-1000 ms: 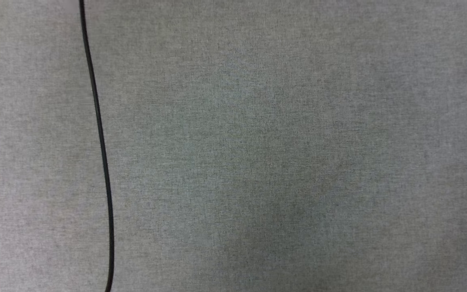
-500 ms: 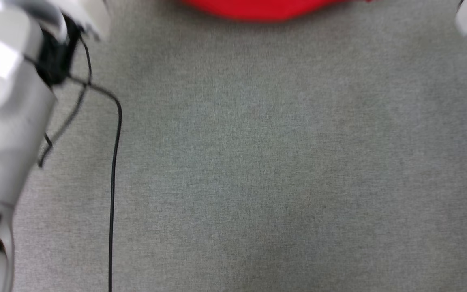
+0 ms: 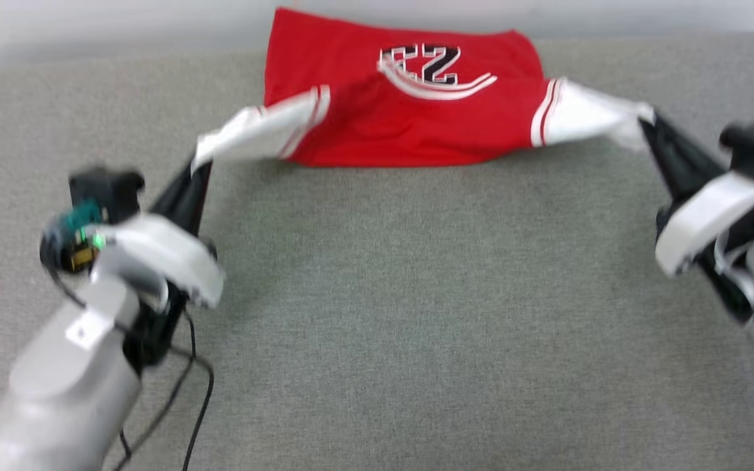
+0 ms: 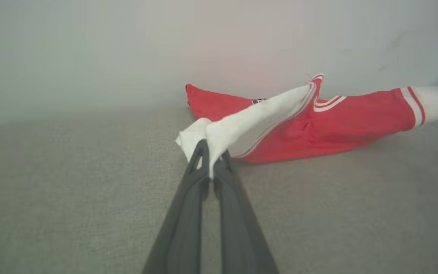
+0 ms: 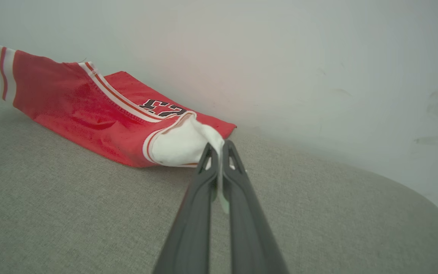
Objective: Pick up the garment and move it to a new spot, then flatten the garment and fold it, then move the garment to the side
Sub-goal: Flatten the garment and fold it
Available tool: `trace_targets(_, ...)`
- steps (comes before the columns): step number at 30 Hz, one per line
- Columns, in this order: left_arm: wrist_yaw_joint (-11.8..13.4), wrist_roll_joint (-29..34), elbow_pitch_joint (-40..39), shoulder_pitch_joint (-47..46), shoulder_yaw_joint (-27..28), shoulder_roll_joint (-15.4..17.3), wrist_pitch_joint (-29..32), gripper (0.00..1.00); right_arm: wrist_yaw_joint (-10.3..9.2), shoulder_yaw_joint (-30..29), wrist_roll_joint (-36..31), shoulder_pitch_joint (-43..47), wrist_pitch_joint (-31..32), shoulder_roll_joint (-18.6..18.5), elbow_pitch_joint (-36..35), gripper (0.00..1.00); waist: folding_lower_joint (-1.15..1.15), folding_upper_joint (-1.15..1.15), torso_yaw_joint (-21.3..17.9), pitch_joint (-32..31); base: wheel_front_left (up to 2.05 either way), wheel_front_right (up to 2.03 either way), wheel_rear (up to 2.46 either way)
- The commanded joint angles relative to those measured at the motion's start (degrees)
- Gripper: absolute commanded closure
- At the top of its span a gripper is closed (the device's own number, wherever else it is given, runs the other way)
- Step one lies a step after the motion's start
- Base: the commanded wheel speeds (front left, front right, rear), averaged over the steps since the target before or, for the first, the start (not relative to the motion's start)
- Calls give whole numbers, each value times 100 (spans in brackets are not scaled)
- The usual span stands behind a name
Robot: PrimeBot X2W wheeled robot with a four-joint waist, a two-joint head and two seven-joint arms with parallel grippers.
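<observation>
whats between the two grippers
In the head view the red jersey stretches between them over the grey cloth surface, with the left gripper and right gripper each shut on one end.

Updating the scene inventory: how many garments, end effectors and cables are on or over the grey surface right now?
garment: 1
end effectors: 2 (left end effector and right end effector, each shut on a white sleeve of the garment)
black cable: 1
Total: 4
</observation>
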Motion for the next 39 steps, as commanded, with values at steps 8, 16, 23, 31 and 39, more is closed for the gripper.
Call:
trace_targets(8,372,-305,-467,1557,319,168,-42,100,-8,-309,131,1428,-19,-142,-307,100,1,0,35,-636,0,0,0)
trace_targets(16,644,-409,-837,2773,548,386,-39,100,-8,-844,160,2742,-19,-286,-600,100,1,0,71,-1077,0,0,0)
trace_targets(23,837,-456,-1110,3632,621,462,-37,100,-9,-1407,-48,3904,-17,-322,-928,100,1,0,122,-1382,0,0,0)
trace_targets(31,992,-546,-1277,4501,623,482,-37,100,-10,-2221,-201,5240,109,20,-1240,100,1,0,161,-1516,0,0,0)
trace_targets(39,970,-431,-1290,4569,551,333,-37,100,-10,-2738,-274,5851,473,302,-1645,100,1,0,210,-1522,0,0,0)
